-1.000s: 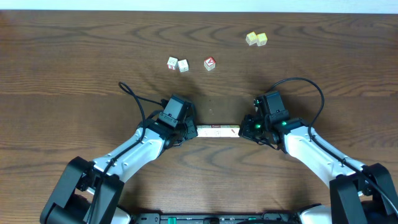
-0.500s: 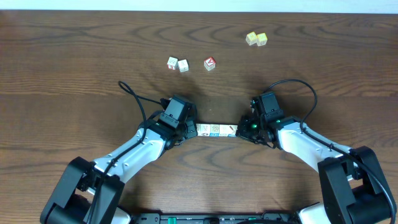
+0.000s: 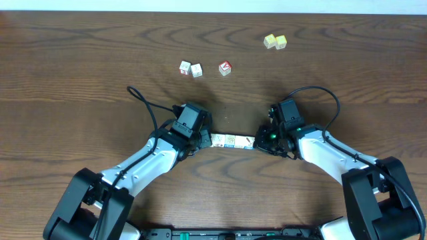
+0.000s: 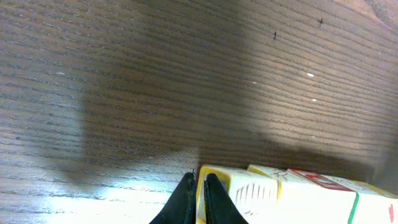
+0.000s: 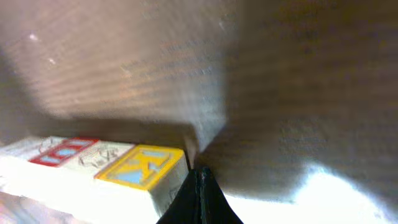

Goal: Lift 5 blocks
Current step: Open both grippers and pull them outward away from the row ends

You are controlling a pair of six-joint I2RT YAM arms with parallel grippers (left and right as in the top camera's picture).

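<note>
Wooden table [image 3: 80, 60], five loose cubes [image 3: 225, 68]

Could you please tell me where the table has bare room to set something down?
Bare wood lies in the band between the red cube and the row of blocks, and right of the yellow cubes. It is crowded at the centre, where the left gripper and right gripper touch the row's ends.

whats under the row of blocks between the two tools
Only shaded wooden table shows below the row of blocks. The row's underside is hidden, so I cannot tell whether it rests on the table or hangs clear of it.
</note>
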